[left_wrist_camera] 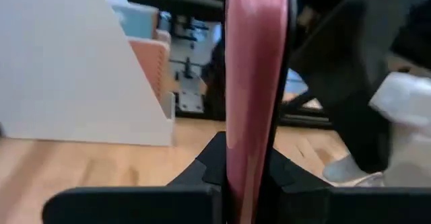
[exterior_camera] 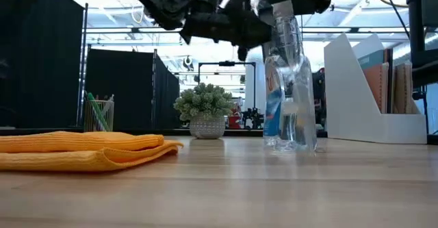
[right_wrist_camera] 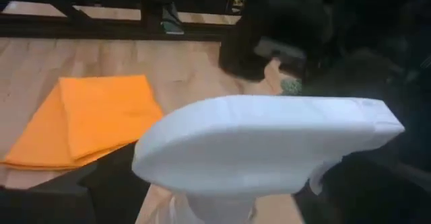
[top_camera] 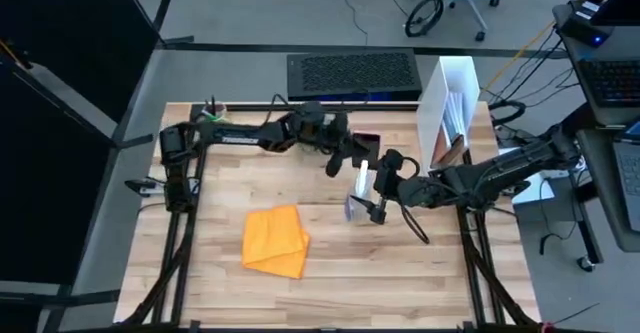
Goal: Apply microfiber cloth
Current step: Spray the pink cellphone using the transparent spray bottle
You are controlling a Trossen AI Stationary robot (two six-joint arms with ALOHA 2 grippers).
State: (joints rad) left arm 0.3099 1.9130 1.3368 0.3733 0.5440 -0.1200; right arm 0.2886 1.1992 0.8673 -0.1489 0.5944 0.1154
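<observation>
The orange microfiber cloth [top_camera: 277, 240] [right_wrist_camera: 94, 116] lies folded on the wooden table, left of centre toward the near edge, with no gripper on it. My left gripper [top_camera: 352, 151] is at the table's middle, shut on a phone in a pink case [left_wrist_camera: 256, 83]. My right gripper [top_camera: 378, 201] reaches in from the right and is shut on the clear spray bottle [exterior_camera: 291, 84], which stands just right of the cloth. The bottle's white spray head [right_wrist_camera: 269, 143] fills the right wrist view. My left gripper pinches the phone's two flat faces [left_wrist_camera: 250, 163] between its fingers, at one end of the phone. The phone stands edge-on, reaching out away from the fingers, lifted clear of the table. My right gripper holds the spray bottle just under its white head [right_wrist_camera: 215, 207], one finger on each side, coming level from the table's right. The bottle stands upright with its base [exterior_camera: 291, 146] on the table.
A white file holder [top_camera: 455, 113] stands at the far right of the table and a black perforated box [top_camera: 350, 73] lies beyond the far edge. A pen cup [top_camera: 213, 110] sits at the far left corner. A small potted plant [exterior_camera: 205, 111] shows in the background. Bare wood lies near the front edge.
</observation>
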